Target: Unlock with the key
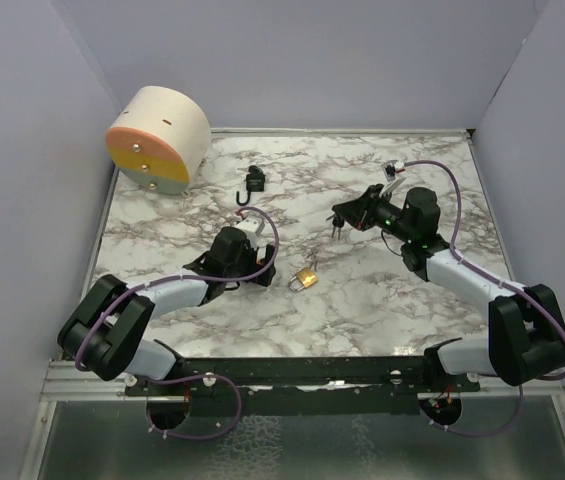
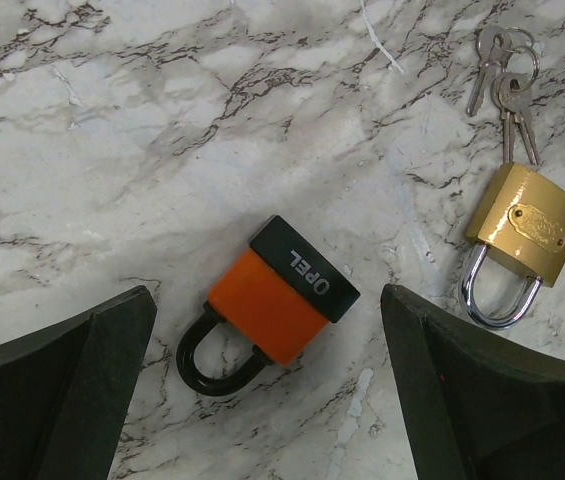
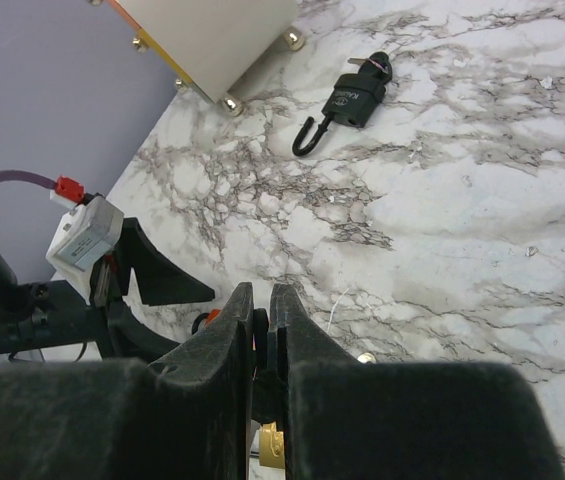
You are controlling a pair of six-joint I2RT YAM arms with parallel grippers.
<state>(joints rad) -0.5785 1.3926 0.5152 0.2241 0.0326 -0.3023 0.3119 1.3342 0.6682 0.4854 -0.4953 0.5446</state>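
Left fingers [image 2: 62, 390] stand wide apart, released, straddling the orange OPEL padlock [image 2: 280, 300] lying flat on the marble counter [image 2: 162, 150]. Near it I see the brass padlock [image 2: 525, 225], key bunch [image 2: 507, 75] at its base. Right fingers [image 3: 222, 380] are clenched; whether they pinch anything I cannot tell. Farther off lies a black padlock [image 3: 357, 100].

A cream round drum [image 1: 162, 135] lies on its side in the far left corner of the white, dark-veined marble counter [image 1: 362, 310], its flat face banded orange over yellow with small metal studs, close beside the plain lilac walls [image 1: 312, 60].
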